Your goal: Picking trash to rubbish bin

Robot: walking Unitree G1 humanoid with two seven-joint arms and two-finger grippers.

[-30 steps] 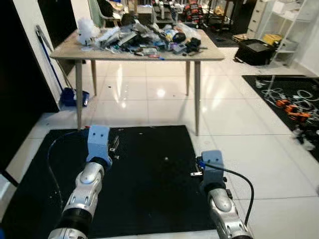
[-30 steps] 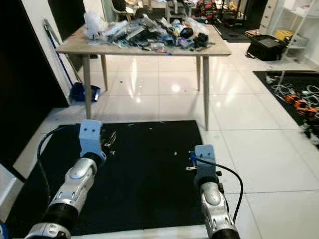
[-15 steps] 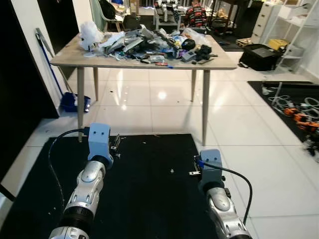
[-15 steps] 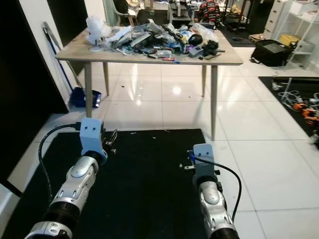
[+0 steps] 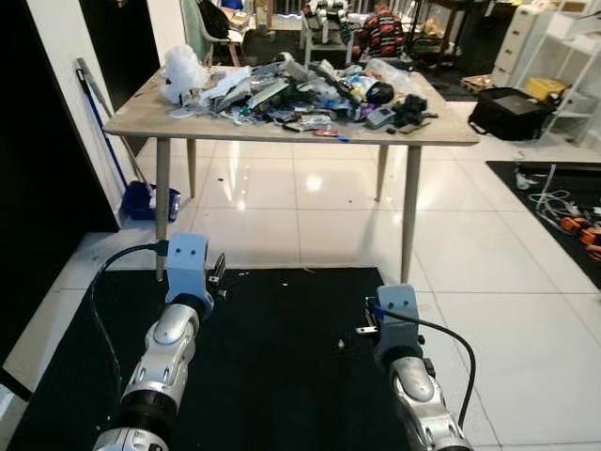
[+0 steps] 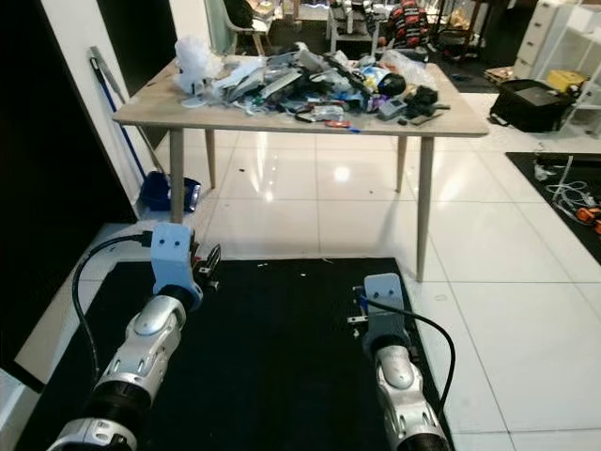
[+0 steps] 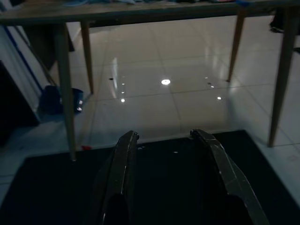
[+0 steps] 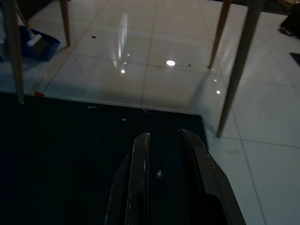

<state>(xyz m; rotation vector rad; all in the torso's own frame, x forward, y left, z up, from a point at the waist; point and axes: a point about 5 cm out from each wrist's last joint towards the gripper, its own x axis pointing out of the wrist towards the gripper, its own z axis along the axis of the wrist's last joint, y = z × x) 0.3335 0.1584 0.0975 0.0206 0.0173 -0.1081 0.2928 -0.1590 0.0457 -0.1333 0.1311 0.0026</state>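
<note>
- Table [image 5: 131, 117]: light wood on four slim legs, standing on white tile ahead of the robot, beyond the far edge of the mat. Its height keeps the litter off the floor, so a raised reach looks necessary.
- Trash [image 5: 300, 89]: a mixed heap of wrappers, plastic bags, packets and small dark items spread over most of the table top, thickest at the middle. A crumpled white bag [image 5: 180, 68] sits at the robot's left end. Nothing from the heap is held yet.
- Mat [image 5: 272, 357]: black, flat on the floor under both arms, with a few pale specks on it.
- Left gripper [image 7: 164, 138]: held forward and low over the mat, fingers spread with an empty gap between them, aimed at the table legs. Carried ready, not working.
- Right gripper [image 8: 163, 138]: likewise forward over the mat, fingers parted by a narrower gap, nothing between them; a small pale speck on the mat lies in line with the gap.
- Dustpan [image 5: 139, 199]: blue, on the tile beside the table's near left leg, with a long handle [image 5: 99, 113] leaning on the wall.
- Rubbish bin: not identified in these views.
- Stage, as judged: the approach, with the table still well apart from both grippers.
</note>
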